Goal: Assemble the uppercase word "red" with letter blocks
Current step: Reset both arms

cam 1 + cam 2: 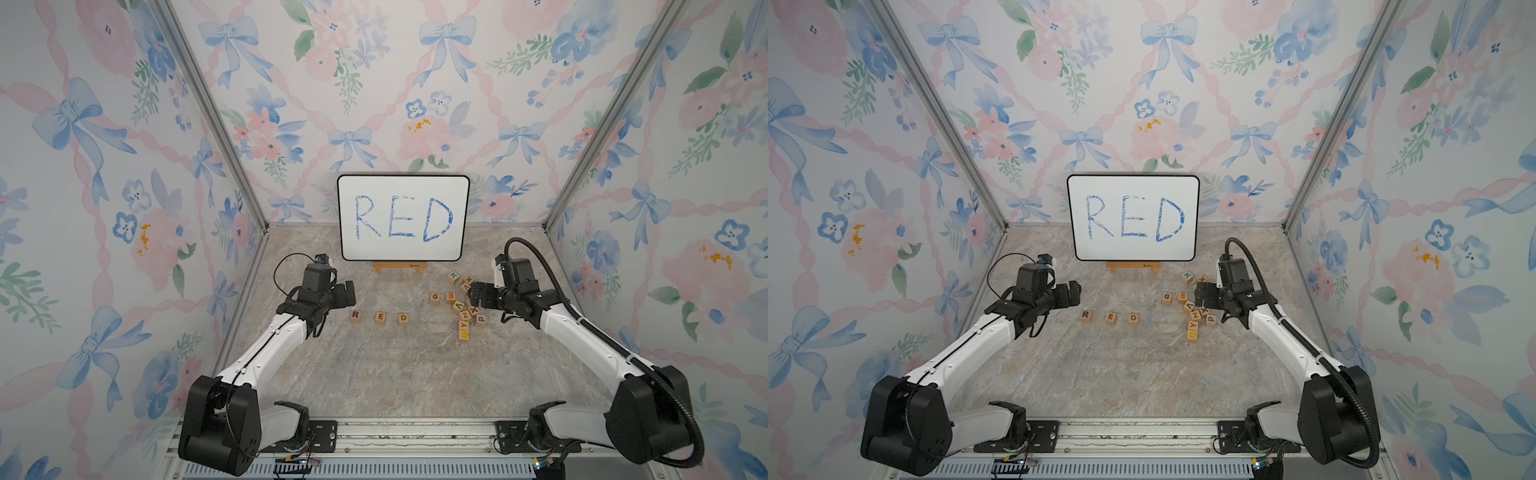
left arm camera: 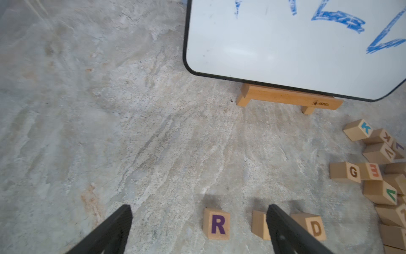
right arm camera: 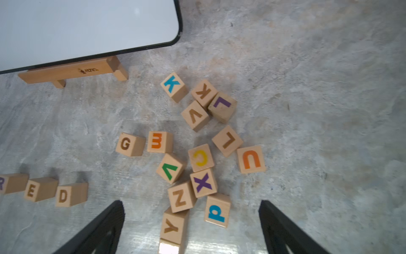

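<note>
We see three light-wood, sharp-edged blocks, the R cube (image 1: 355, 315), E cube (image 1: 380, 318) and D cube (image 1: 403, 318), in a spaced row on the veined, stone-look table (image 1: 374, 374), before the glossy round-cornered whiteboard (image 1: 403, 218); the left gripper (image 1: 348, 293) hangs released near the R cube; the right gripper (image 1: 473, 293) gapes empty by the jumbled spare cubes (image 1: 465, 309).

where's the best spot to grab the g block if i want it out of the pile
Come straight down on the G block and pinch the faces toward the whiteboard and away from it. Both look clear, while the sideways orange E block sits close beside it.
</note>
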Robot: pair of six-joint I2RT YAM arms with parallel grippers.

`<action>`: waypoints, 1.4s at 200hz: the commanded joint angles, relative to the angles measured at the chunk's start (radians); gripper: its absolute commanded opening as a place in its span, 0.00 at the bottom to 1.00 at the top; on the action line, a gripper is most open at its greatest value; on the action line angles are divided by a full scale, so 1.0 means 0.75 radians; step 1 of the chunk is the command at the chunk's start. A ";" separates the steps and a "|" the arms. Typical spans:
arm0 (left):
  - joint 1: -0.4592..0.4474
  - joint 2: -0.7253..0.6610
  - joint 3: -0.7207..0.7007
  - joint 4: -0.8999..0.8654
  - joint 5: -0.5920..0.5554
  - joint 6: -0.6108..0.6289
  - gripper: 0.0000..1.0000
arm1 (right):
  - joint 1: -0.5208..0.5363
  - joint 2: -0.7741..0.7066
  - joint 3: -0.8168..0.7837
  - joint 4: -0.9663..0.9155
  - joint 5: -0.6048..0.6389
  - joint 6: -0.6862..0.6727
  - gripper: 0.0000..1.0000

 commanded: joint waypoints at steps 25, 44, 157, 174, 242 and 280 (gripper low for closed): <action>0.023 -0.185 -0.358 0.487 -0.254 0.080 0.98 | -0.258 -0.127 -0.282 0.452 0.101 -0.210 0.97; 0.025 -0.281 -0.525 0.686 -0.342 0.108 0.98 | -0.306 -0.123 -0.393 0.605 0.125 -0.229 0.97; 0.214 0.060 -0.743 1.518 -0.126 0.274 0.98 | -0.309 0.227 -0.501 1.330 0.201 -0.286 0.97; 0.217 0.158 -0.723 1.652 -0.085 0.283 0.98 | -0.286 0.304 -0.534 1.465 0.190 -0.319 0.97; 0.248 0.479 -0.730 2.039 0.036 0.382 0.98 | -0.212 0.391 -0.575 1.624 0.289 -0.375 0.97; 0.222 0.468 -0.717 1.996 -0.013 0.396 0.98 | -0.219 0.395 -0.573 1.626 0.275 -0.373 0.97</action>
